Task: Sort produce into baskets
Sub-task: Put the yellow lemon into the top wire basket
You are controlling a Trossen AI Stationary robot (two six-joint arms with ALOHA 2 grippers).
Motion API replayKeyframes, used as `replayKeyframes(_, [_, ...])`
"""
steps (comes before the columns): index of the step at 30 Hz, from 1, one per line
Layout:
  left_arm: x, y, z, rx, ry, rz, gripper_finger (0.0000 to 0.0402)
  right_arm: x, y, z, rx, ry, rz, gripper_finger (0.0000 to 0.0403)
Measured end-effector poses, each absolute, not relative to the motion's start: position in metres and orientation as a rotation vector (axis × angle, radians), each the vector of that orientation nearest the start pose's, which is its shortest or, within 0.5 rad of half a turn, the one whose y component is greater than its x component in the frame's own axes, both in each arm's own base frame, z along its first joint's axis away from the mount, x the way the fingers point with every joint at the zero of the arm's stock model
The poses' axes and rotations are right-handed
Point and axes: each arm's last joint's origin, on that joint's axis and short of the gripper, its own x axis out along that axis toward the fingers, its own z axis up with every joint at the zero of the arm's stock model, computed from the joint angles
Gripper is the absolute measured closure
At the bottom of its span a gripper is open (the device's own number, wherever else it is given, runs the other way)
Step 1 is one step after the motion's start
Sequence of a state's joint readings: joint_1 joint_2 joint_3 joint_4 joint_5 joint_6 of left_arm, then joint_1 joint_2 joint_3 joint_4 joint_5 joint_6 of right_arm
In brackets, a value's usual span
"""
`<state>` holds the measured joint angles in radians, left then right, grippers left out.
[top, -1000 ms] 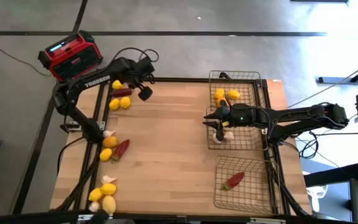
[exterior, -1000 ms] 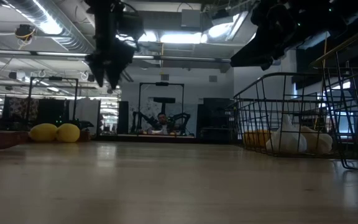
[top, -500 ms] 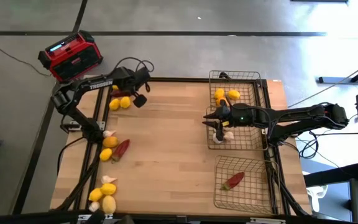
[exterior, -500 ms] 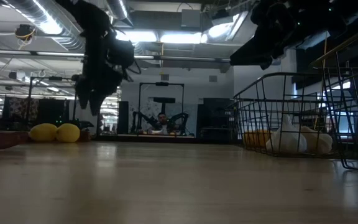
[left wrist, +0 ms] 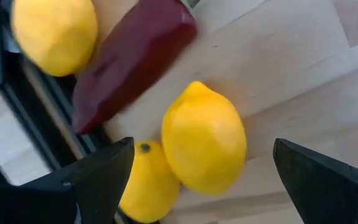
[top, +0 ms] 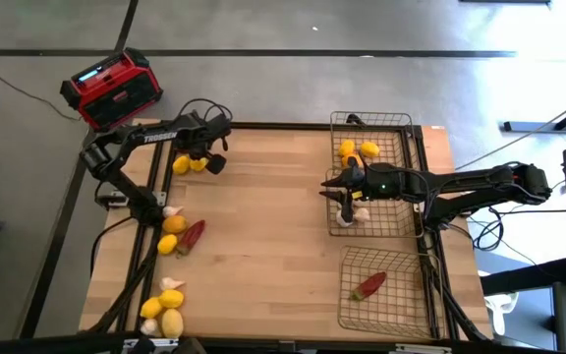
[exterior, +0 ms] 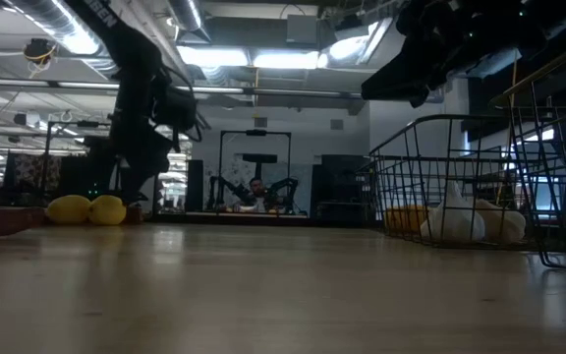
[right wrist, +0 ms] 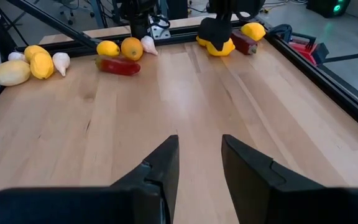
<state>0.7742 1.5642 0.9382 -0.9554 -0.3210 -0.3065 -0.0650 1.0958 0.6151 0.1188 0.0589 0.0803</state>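
My left gripper [left wrist: 197, 186] hangs open, pointing down over two lemons at the table's far left. One lemon [left wrist: 204, 137] lies between its fingers without touching them. The other lemon [left wrist: 146, 186] and a dark red chili pepper [left wrist: 129, 59] lie beside it. The high view shows this gripper [top: 207, 157] next to the lemons [top: 181, 165]. My right gripper [top: 330, 189] hovers open and holds nothing at the left rim of the far basket, which contains garlic [top: 350, 211]. The far basket [top: 393, 128] holds lemons [top: 358, 150]. The near basket [top: 401, 305] holds a chili pepper [top: 368, 285].
More produce lies along the table's left edge: garlic [top: 172, 210], a lemon [top: 173, 224], a chili [top: 193, 234], and a near cluster of lemons [top: 170, 300]. A red-and-black radio [top: 111, 87] stands beyond the far left corner. The table's bare wood [top: 263, 226] spans the middle.
My left gripper has come down from high above the table and gone toward the table's left edge. It has tipped more steeply downward over the two far-left lemons and has stayed open. My right arm has kept still.
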Motion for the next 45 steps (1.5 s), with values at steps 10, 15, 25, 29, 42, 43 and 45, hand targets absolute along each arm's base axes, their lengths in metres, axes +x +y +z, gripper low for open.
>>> replayKeyframes(10, [0.164,0.179,0.163,-0.634,1.485,1.104,0.0023,0.234,-0.017,0.244,0.08,0.358,-0.137,0.0283])
replayKeyframes(15, [0.161,0.183,0.153,-0.638,1.475,1.104,0.0043,0.234,-0.017,0.244,0.08,0.358,-0.137,0.0283])
replayKeyframes(25, [0.163,0.186,0.139,-0.643,1.52,0.998,0.0136,0.234,-0.017,0.244,0.08,0.358,-0.137,0.0283])
replayKeyframes(29, [0.168,0.182,0.139,-0.58,1.543,0.952,0.0174,0.234,-0.017,0.244,0.08,0.358,-0.137,0.0283])
replayKeyframes(42, [0.199,0.161,0.158,-0.389,1.506,0.786,0.0179,0.234,-0.017,0.244,0.079,0.358,-0.138,0.0283])
replayKeyframes(43, [0.202,0.159,0.162,-0.373,1.484,0.778,0.0181,0.234,-0.017,0.244,0.088,0.358,-0.139,0.0283])
replayKeyframes(45, [0.209,0.154,0.173,-0.345,1.436,0.757,0.0183,0.234,-0.017,0.244,0.099,0.357,-0.141,0.0283])
